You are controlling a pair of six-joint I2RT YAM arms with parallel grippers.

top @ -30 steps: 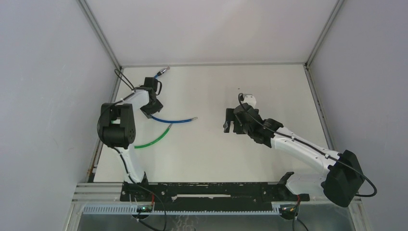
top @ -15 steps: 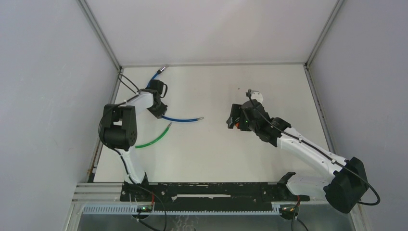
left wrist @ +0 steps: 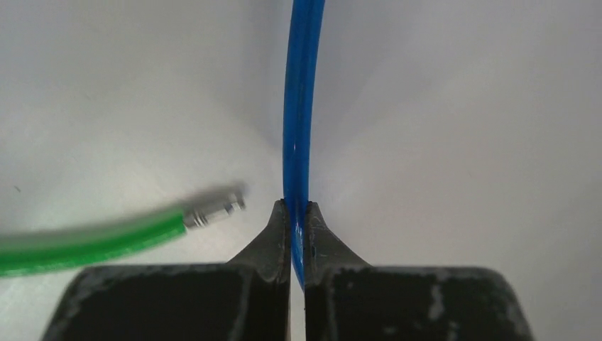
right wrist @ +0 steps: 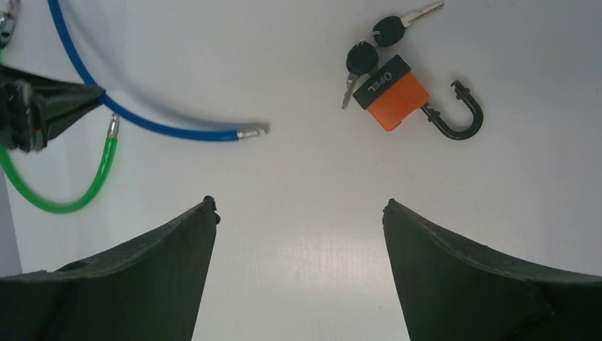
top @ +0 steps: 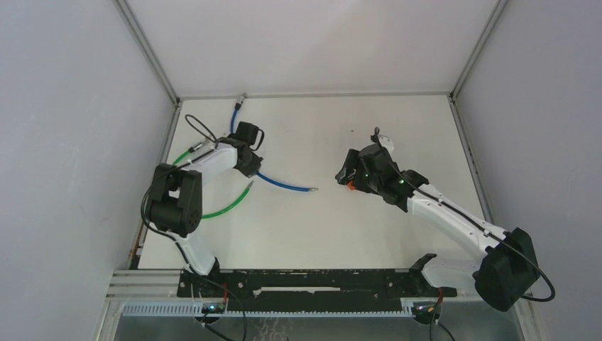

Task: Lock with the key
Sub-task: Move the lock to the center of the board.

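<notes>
Blue cable (right wrist: pixel 177 133) now nearer orange padlock (right wrist: pixel 392 91)

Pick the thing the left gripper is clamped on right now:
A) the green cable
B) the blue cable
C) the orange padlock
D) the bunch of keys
B: in the left wrist view the left gripper has its fingertips pinched together on the blue cable, while the green cable lies off to one side, untouched.
</notes>
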